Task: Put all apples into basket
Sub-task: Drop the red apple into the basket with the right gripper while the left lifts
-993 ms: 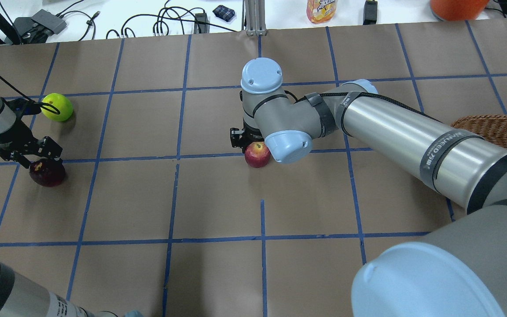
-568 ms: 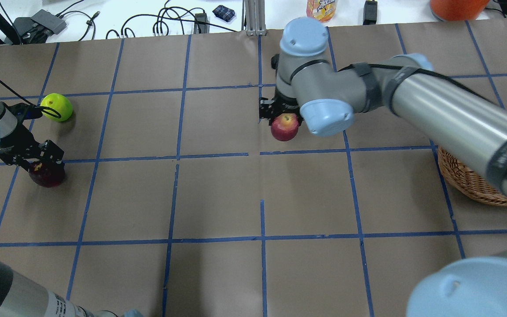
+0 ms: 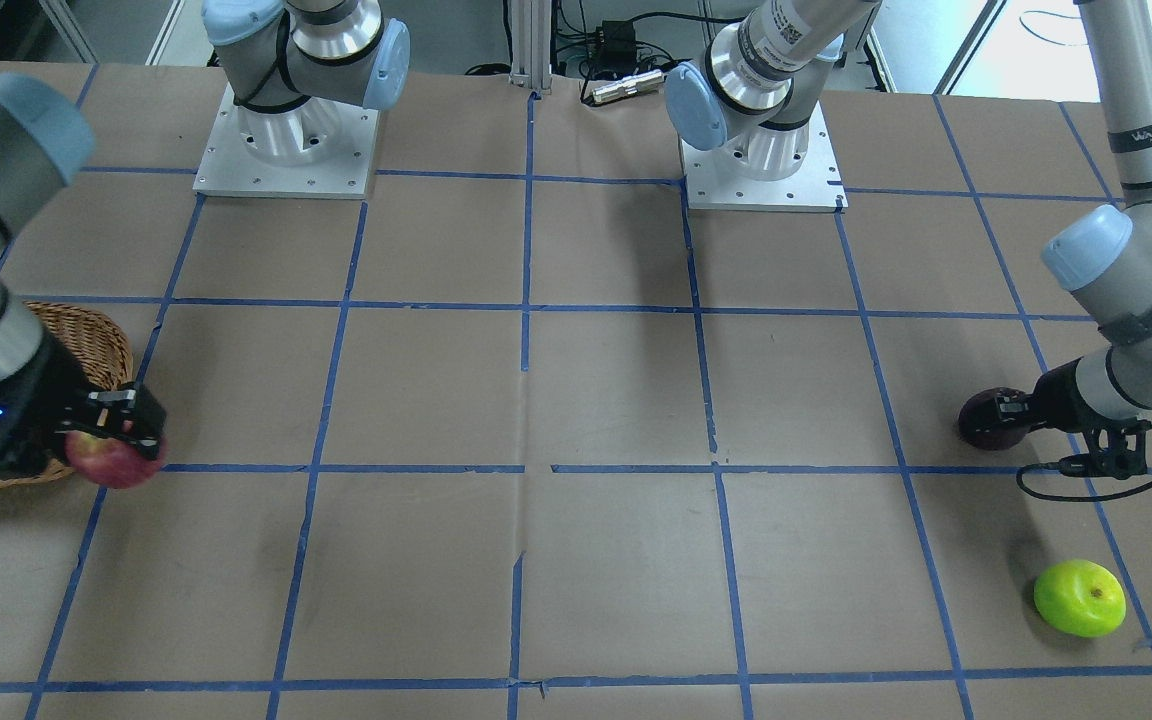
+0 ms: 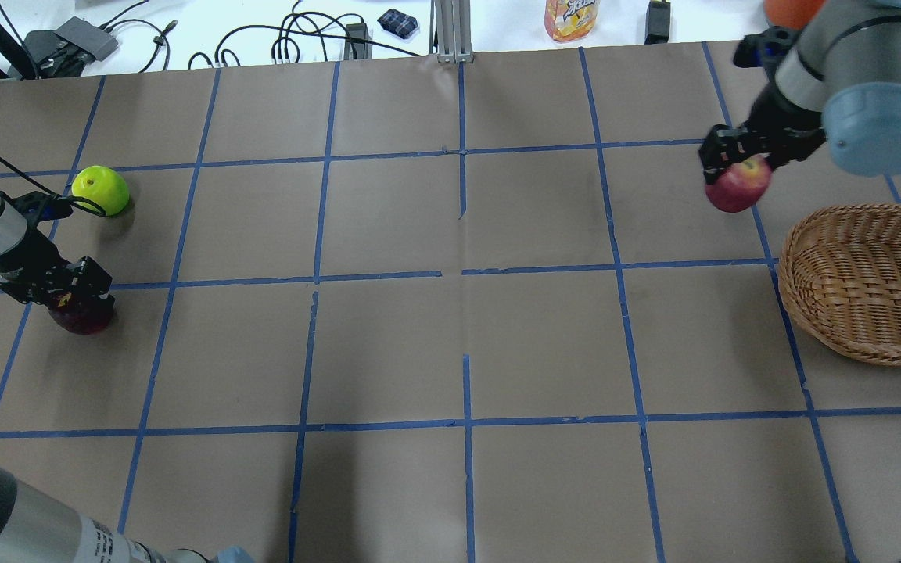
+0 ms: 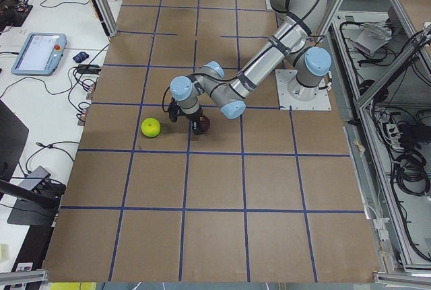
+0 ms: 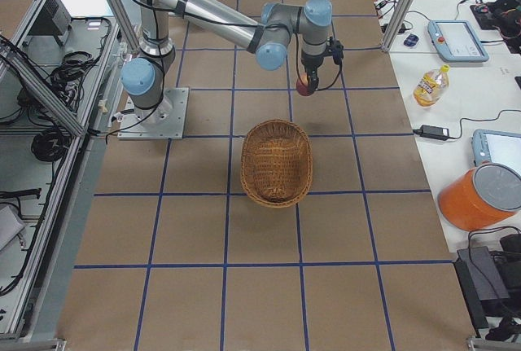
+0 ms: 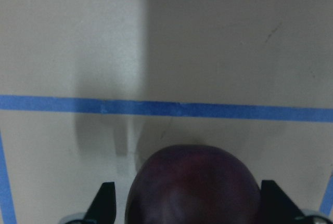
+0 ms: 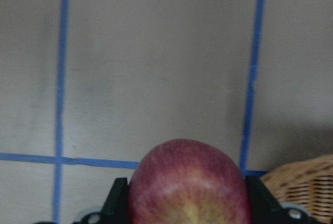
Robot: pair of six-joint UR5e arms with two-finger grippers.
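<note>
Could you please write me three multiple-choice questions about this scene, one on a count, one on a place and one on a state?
1. How many apples lie in the wicker basket?
A. none
B. one
C. two

2. Where is the green apple?
A. in the basket
B. on the table
C. in midair

3. The red apple is:
A. lying on the table
B. resting in the basket
C. clamped in the right gripper

Answers:
1 A: the overhead view shows only bare weave inside the basket.
2 B: it sits on the table's brown cover, with nothing holding it.
3 C: the right wrist view shows the gripper closed on both sides of it, short of the basket.
</note>
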